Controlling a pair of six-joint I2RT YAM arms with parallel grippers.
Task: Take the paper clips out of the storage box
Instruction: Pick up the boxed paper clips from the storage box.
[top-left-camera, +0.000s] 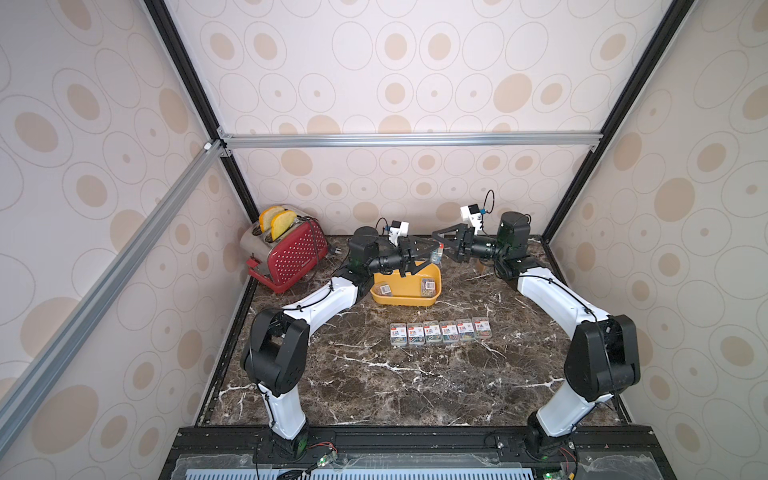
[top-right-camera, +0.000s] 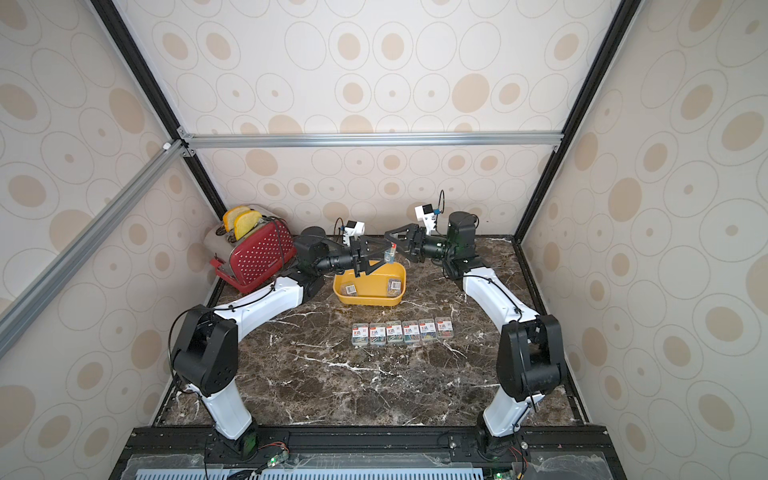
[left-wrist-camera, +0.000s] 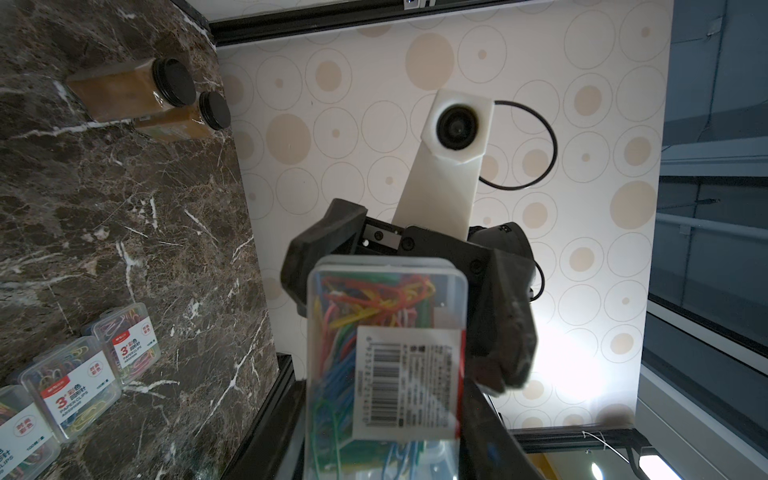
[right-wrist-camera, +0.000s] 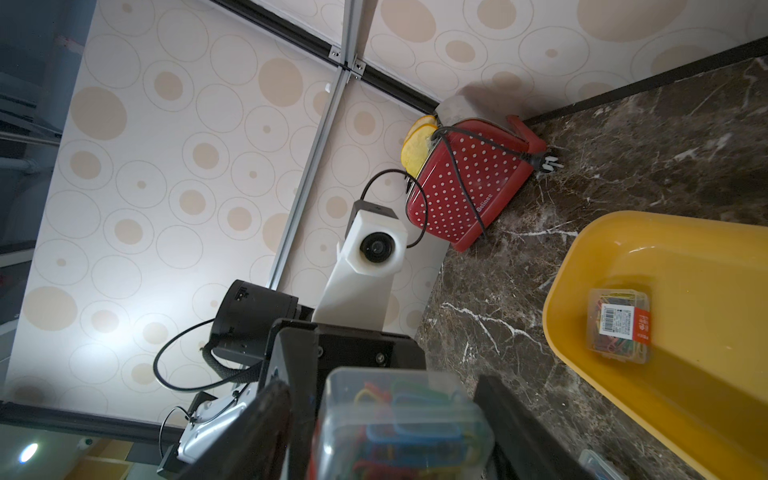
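Landmark: storage box, the yellow tub on the tabletop. I give every place from it.

Left hand: over the storage box's far right corner, clenched on one end of the held clip box. In the left wrist view that box fills the space between its fingers, barcode label towards the camera.

Right hand: facing the left hand above the same corner, jaws straddling the other end of the held clip box. Its fingers flank the box on both sides. I cannot tell whether they press on it yet, and the right wrist view does not settle it.

Held clip box: in the air, clear of the storage box's rim, coloured clips visible through the plastic.

Inside the storage box: two clip boxes lying flat on the floor, one towards the left end and one towards the right, apart from each other.

Out of the storage box: row of six clip boxes, side by side on the tabletop on the side nearer the arm bases, labels up.

Toaster: red with white dots, left of the storage box, two slices standing up in the slots.

Jars: two brown, black-capped jars standing on the tabletop beyond the storage box's right side.
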